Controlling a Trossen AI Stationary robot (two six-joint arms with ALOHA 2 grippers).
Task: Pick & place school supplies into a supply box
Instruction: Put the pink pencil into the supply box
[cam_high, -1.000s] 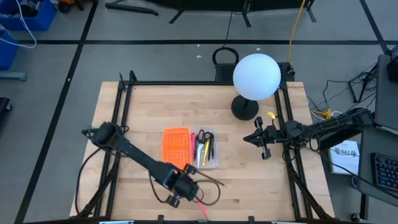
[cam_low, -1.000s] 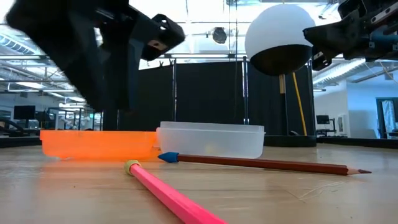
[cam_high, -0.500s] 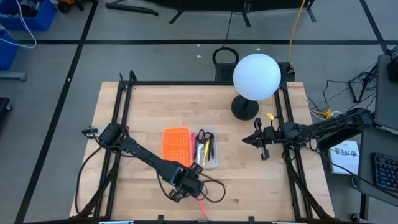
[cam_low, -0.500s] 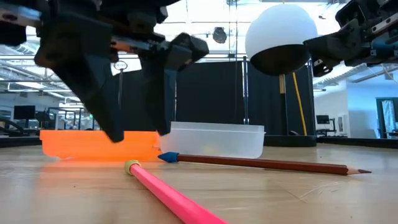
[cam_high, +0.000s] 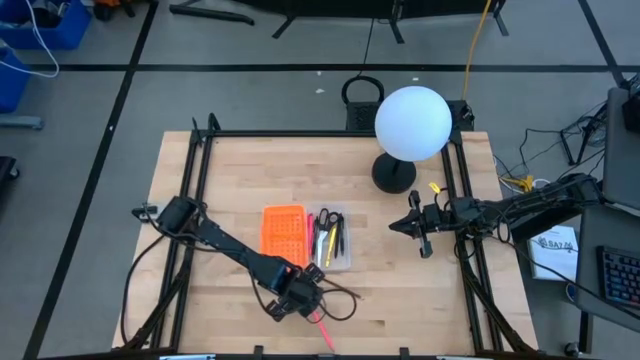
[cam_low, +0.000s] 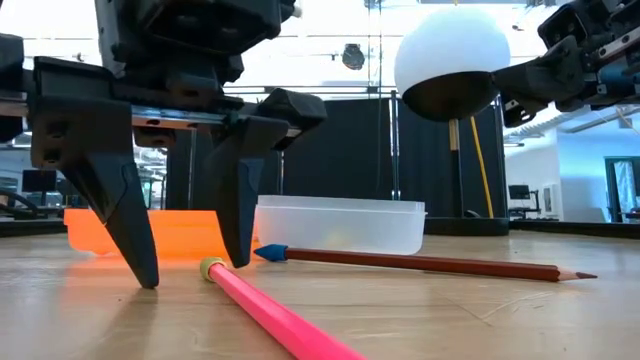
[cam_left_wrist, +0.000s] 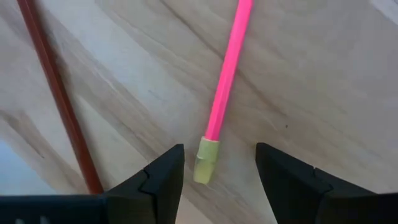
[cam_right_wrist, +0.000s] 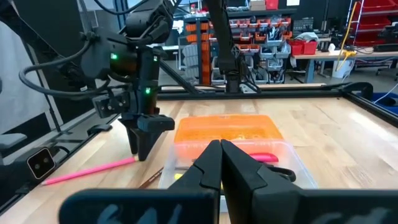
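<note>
A pink pencil (cam_left_wrist: 227, 74) lies on the table near its front edge, its pale eraser end (cam_left_wrist: 206, 160) toward the box. My left gripper (cam_left_wrist: 219, 168) points down over that end, open. One finger stands on each side of the eraser without touching it, the tips (cam_low: 193, 275) close to the table top. A brown pencil (cam_low: 420, 263) with a blue end lies just beyond. The clear supply box (cam_high: 331, 240) holds scissors and several pens. My right gripper (cam_right_wrist: 219, 155) hovers shut at the table's right side (cam_high: 398, 224).
An orange perforated panel (cam_high: 283, 232) lies against the box's left side. A white globe lamp (cam_high: 412, 122) on a dark base stands at the back right. Black frame rails (cam_high: 190, 200) run along the table's sides. Bare wood lies between the box and my right gripper.
My left gripper has come down toward the table over the pink pencil's eraser end and has rolled about its own axis. Its fingers now stand wider apart, one on each side of the eraser. The pencils have not moved.
</note>
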